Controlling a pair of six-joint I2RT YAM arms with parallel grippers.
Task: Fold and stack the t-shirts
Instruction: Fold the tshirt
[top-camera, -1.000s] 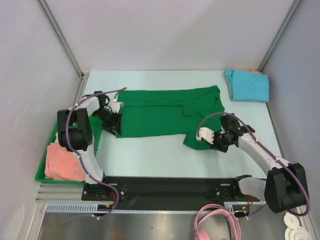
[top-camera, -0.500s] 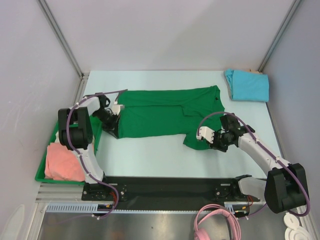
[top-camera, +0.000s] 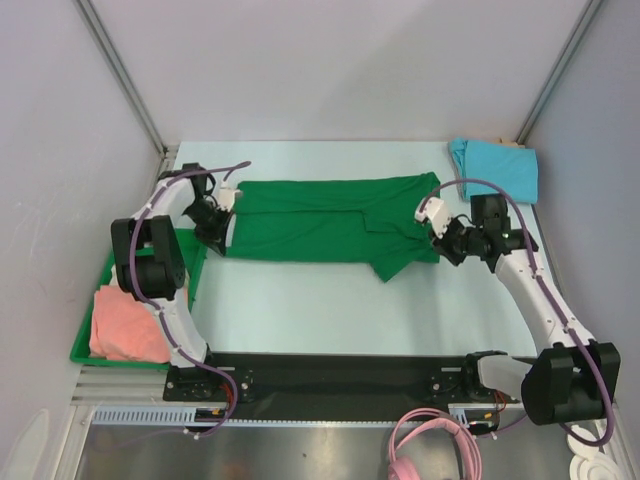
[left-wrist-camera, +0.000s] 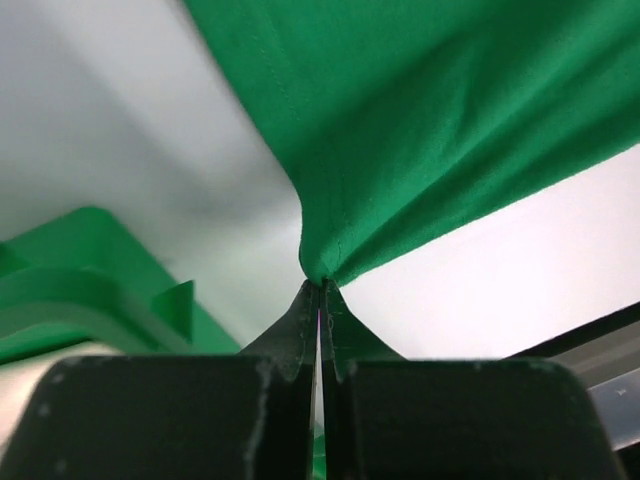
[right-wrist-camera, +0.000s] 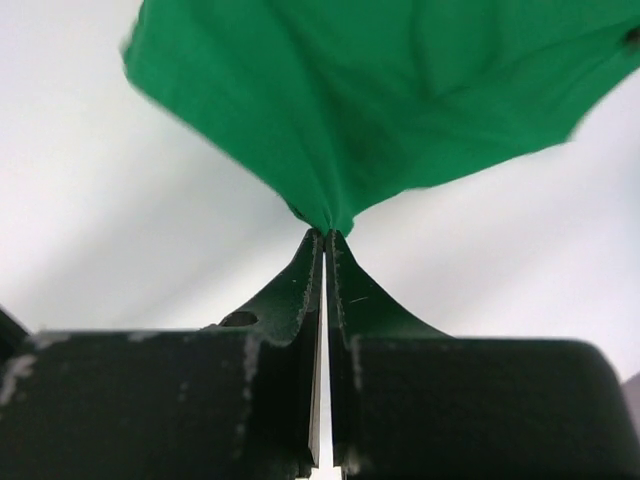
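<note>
Green t-shirt: spread as a long band, left to right, across the far middle of the table; a loose flap at its near-right end points toward the front edge.
Why it lies so: each end is pinched by one hand. The pull from both sides looks meant to draw the cloth taut and flat, so that a fold falls straight.
Left hand: fingers pressed together with no gap, gripping a small pucker of the shirt's left edge. In the wrist view the cloth fans out from the tips.
Right hand: likewise clamped tight on a pinch at the shirt's right end, where the fabric gathers to a point.
Blue t-shirt: already folded, in the far-right corner, apart from the green one. It is probably the base of the stack.
Green crate: at the table's left side, holding a salmon-pink garment not yet folded.
Step in hand: likely mid-fold on the green shirt.
</note>
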